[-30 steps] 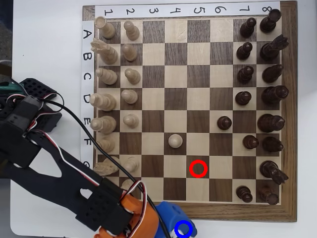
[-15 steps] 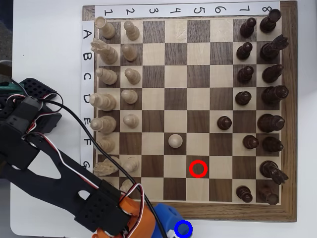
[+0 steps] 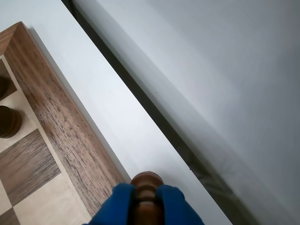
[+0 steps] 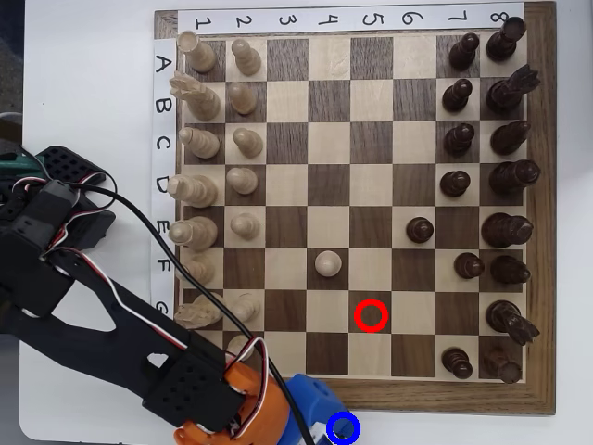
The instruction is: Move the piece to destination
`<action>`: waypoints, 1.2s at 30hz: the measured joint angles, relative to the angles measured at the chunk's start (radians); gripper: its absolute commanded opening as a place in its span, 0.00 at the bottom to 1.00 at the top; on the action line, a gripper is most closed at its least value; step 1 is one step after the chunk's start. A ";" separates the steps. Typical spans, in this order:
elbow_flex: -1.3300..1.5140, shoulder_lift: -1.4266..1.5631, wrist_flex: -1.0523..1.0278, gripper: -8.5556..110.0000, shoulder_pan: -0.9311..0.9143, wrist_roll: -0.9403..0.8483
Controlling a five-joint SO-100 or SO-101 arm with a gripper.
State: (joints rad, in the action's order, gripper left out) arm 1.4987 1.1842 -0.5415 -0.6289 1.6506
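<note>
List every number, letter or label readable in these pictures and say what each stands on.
"1 2 3 4 5 6 7 8": white paper strip along the chessboard's top edge in the overhead view, digits lying on their side.
"A B C D E F": white paper strip down the board's left edge; a next letter, partly hidden by the arm, cannot be read for sure.
The wrist view shows no text.

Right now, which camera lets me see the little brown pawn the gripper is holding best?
The wrist view: the pawn shows close up, pinched between the blue gripper fingers. In the overhead view the gripper hides it; I can't make it out.
</note>
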 measured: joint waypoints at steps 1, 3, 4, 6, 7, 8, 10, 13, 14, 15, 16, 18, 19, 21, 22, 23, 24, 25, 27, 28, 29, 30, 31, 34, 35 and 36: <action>0.000 0.000 0.005 0.07 0.000 0.000; 0.000 0.000 0.014 0.07 0.000 0.000; 0.000 0.000 0.017 0.07 0.000 0.000; 0.000 0.000 0.023 0.07 0.000 0.000; 0.000 0.000 0.026 0.07 0.000 0.000; 0.000 0.000 0.028 0.07 0.000 0.000; 0.000 0.000 0.031 0.07 0.000 0.000; 0.000 0.000 0.031 0.07 0.000 0.000; 0.000 0.000 0.031 0.07 0.000 0.000; 0.000 0.000 0.031 0.07 0.000 0.000; 0.000 0.000 0.031 0.07 0.000 0.000; 0.000 0.000 0.031 0.07 0.000 0.000; 0.000 0.000 0.031 0.07 0.000 0.000; 0.000 0.000 0.031 0.07 0.000 0.000; 0.000 0.000 0.031 0.07 0.000 0.000; 0.000 0.000 0.031 0.07 0.000 0.000; 0.000 0.000 0.031 0.07 0.000 0.000; 0.000 -0.006 0.031 0.07 0.000 0.000; 0.000 -0.021 0.038 0.08 0.000 0.000; 0.000 -0.028 0.040 0.08 0.000 0.000; 0.000 -0.037 0.040 0.08 0.000 0.000; 0.000 -0.043 0.041 0.08 0.000 0.000; 0.000 -0.051 0.043 0.08 0.000 0.000; 0.000 -0.066 0.049 0.09 0.000 0.000; 0.000 -0.067 0.051 0.09 0.000 0.000; 0.000 -0.071 0.054 0.11 0.000 0.000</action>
State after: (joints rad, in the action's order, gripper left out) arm 1.4987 1.1137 -0.4878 -0.6289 1.6506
